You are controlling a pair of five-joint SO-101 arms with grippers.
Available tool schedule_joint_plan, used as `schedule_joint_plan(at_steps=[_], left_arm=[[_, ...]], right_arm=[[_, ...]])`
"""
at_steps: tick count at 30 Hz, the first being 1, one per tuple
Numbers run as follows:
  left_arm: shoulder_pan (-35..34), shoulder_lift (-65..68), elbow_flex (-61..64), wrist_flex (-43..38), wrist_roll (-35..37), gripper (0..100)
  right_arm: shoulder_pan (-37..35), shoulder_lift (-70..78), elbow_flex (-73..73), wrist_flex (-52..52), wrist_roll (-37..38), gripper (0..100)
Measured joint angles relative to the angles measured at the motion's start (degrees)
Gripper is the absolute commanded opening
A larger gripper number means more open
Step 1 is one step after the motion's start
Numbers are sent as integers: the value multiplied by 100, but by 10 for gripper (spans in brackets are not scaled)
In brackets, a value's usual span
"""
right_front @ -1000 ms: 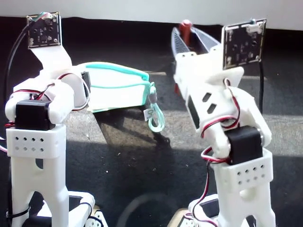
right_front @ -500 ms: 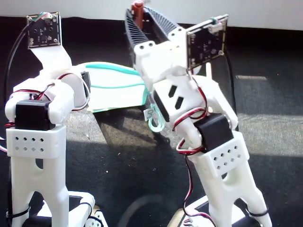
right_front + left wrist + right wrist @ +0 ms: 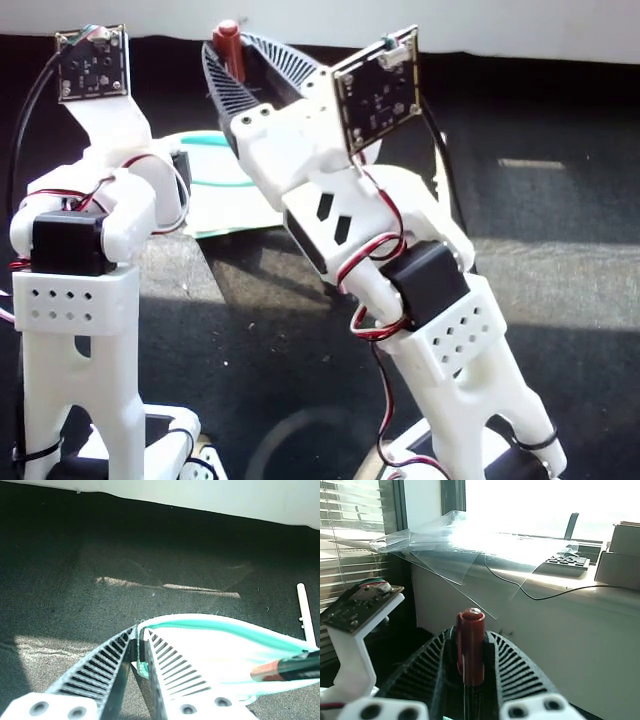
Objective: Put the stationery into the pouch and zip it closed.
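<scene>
Upper left of the high view: left gripper, ribbed black fingers pinched together on the end of the flat white fabric pouch with a teal zip. Lies on the dark fuzzy table mat, middle left of that frame, right half hidden behind the white right arm. Top centre: right gripper, clamped around a red cylindrical pen, raised above the pouch's far side. From the left wrist, the pen's red lower end pokes in over the pouch's white face below the zip line; cannot tell whether touching. Beside the pouch on the mat, a thin white stick. Beyond the table: slatted window blinds, a crumpled clear plastic sheet, a dark keyboard.
</scene>
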Motion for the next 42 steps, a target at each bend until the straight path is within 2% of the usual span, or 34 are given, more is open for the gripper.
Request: schedule_joint_plan(at_steps=[20, 22, 26, 33, 37, 42], left_arm=[[0, 0, 0, 0, 0, 9], [0, 0, 0, 0, 0, 9], [18, 0, 0, 0, 0, 9], [0, 0, 0, 0, 0, 9], [0, 0, 0, 0, 0, 9], [0, 0, 0, 0, 0, 9]], right_arm=[[62, 9, 2268, -97, 0, 7], [123, -9, 2444, -229, 0, 37], [132, -26, 2541, -211, -9, 200], [132, 9, 1767, 1037, -18, 183], [255, 9, 905, 1407, -18, 183], [1187, 9, -352, 1609, -18, 183]])
